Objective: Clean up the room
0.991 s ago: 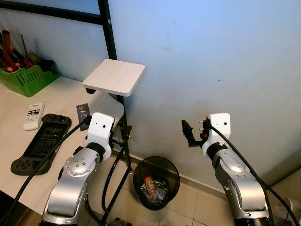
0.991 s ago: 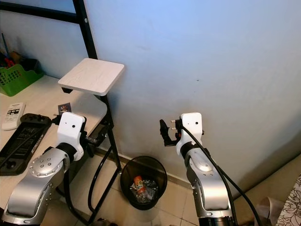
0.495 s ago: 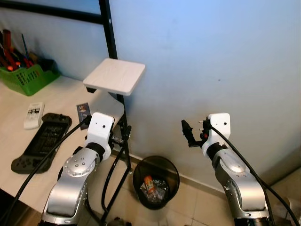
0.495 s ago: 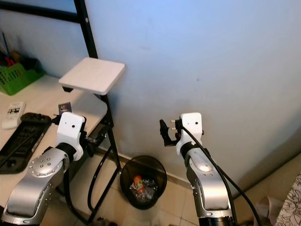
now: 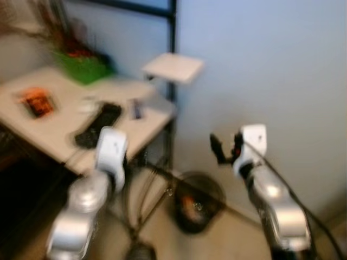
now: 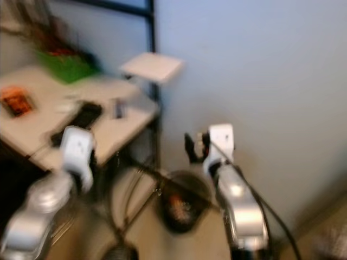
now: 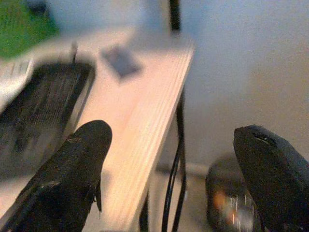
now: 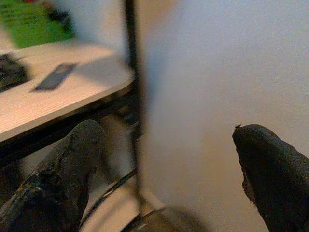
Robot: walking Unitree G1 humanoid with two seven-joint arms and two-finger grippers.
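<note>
Left eye view, heavily blurred: a light wooden desk (image 5: 59, 124) stands against a pale blue wall (image 5: 271, 65), with a small white shelf (image 5: 173, 67) fixed to a black upright post (image 5: 172, 32) at the desk's far corner. On the desk lie a green basket (image 5: 82, 66) at the back, an orange item (image 5: 36, 101) toward the left edge, and a long black device (image 5: 98, 124) near the middle. A black trash bin (image 5: 196, 201) sits on the tiled floor beside the desk's black legs, between the two silver arms, with something orange showing inside. The right gripper (image 5: 219, 149) is raised in front of the wall above the bin, empty.

Right eye view: the same scene, equally smeared. The left arm (image 6: 49, 189) hangs in front of the desk's near edge, its white wrist housing well above the desktop.

Left wrist view: the left gripper (image 7: 174, 179) hovers with its two black fingers (image 7: 72, 169) spread wide and nothing between them. Past them runs the desk edge, with the black device, a small dark card (image 7: 120, 60) and a corner of the green basket on top. The trash bin (image 7: 231, 203) sits low beside the desk legs.

Right wrist view: the right gripper's fingers (image 8: 63, 169) are also wide apart and empty, framing the bare wall, the black post and the desk corner carrying the dark card and basket.
</note>
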